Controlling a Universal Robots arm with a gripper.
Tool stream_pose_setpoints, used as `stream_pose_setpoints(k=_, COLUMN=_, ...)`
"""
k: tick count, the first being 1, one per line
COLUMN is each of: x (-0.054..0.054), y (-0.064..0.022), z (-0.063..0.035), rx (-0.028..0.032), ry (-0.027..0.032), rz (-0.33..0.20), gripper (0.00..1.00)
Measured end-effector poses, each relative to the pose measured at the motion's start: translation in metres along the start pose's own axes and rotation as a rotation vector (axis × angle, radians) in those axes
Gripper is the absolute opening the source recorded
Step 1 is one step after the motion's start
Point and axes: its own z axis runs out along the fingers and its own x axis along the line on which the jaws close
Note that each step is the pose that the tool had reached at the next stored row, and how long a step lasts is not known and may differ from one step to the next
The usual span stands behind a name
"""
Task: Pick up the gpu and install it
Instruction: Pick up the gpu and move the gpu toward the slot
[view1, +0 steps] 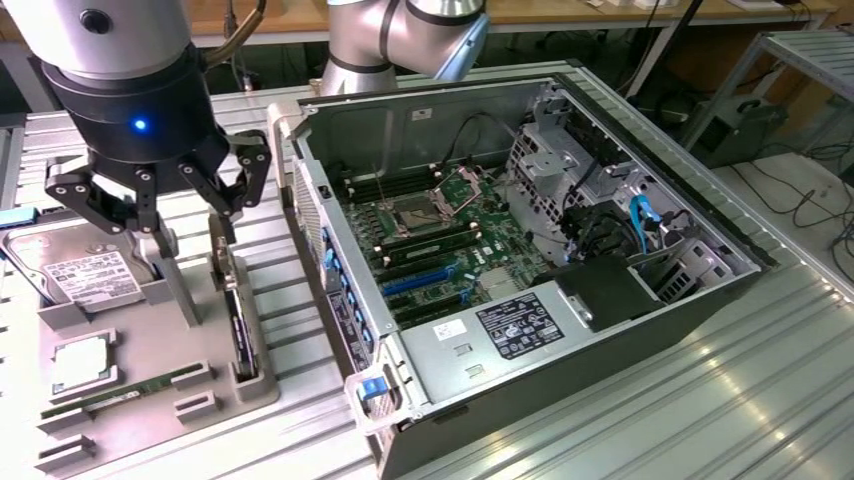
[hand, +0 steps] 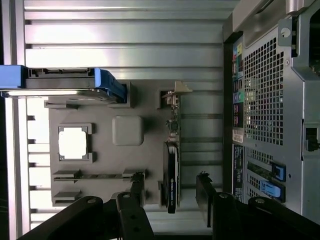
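Hovering gripper (view1: 187, 240): you have it above the grey tray (view1: 187, 405), over the tray edge that faces the computer case (view1: 534, 250).
gpu (view1: 242, 335): it stands on its long edge in a slot along that case-side edge of the tray, and your wrist view shows it edge-on (hand: 171, 165).
Jaws: spread wide and holding nothing. In the wrist view the two fingers (hand: 136, 186) sit one on each side of the gpu, clear of it.
Hard drive (view1: 83, 275): propped in its holder at the tray edge away from the case.
Processor chip (view1: 83, 362): flat in a square pocket, also on the tray's outer side.
Memory stick (view1: 120, 395): lying in its holders near the tray corner closest to the exterior camera.
Computer case: on its side on the ribbed metal table (view1: 667, 420), side panel off, motherboard (view1: 441, 240) exposed, just beside the tray.
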Motion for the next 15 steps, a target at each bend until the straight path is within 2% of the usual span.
stream_pose_setpoints(k=15, x=0.0002, y=-0.0009, z=0.0102, rx=-0.0001, ry=0.0002, rz=-0.004, gripper=0.54)
